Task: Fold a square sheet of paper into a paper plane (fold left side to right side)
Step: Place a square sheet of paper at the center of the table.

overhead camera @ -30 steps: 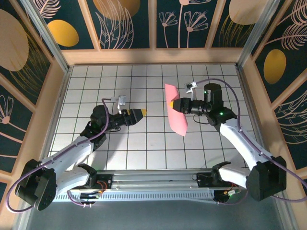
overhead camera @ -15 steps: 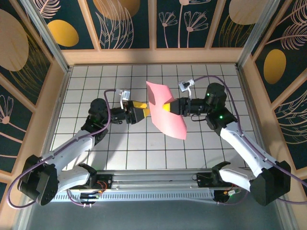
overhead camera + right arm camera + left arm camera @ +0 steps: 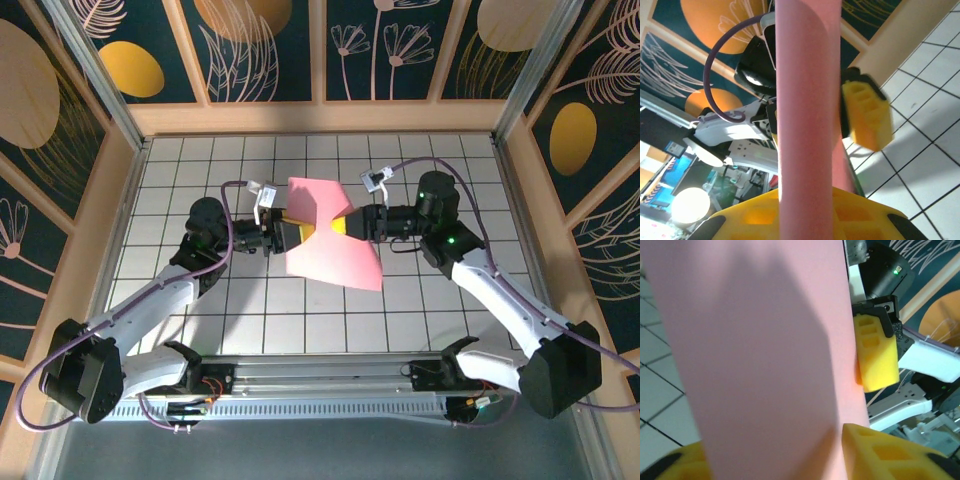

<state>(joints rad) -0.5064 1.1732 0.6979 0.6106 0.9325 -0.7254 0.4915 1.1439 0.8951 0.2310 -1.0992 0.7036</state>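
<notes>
The square sheet of paper [image 3: 335,248], salmon pink, hangs bowed in the air over the middle of the tiled table [image 3: 180,170]. My right gripper [image 3: 346,225] is shut on its right part; in the right wrist view the paper [image 3: 807,100] rises as a band from between the gripper's [image 3: 807,212] yellow fingers. My left gripper [image 3: 291,236] has come in from the left, half hidden under the sheet. In the left wrist view the paper [image 3: 765,340] spans the gap of the left gripper [image 3: 771,460], whose yellow fingers [image 3: 890,455] still stand apart. No paper plane shape shows.
A raised wooden rim [image 3: 320,118] bounds the white grid table on three sides. The metal rail [image 3: 320,385] with both arm bases runs along the near edge. Bare tiles lie all round the two grippers.
My right gripper carried the paper left and turned it flatter. My left gripper moved right to meet it, and its jaws have narrowed around the sheet.
</notes>
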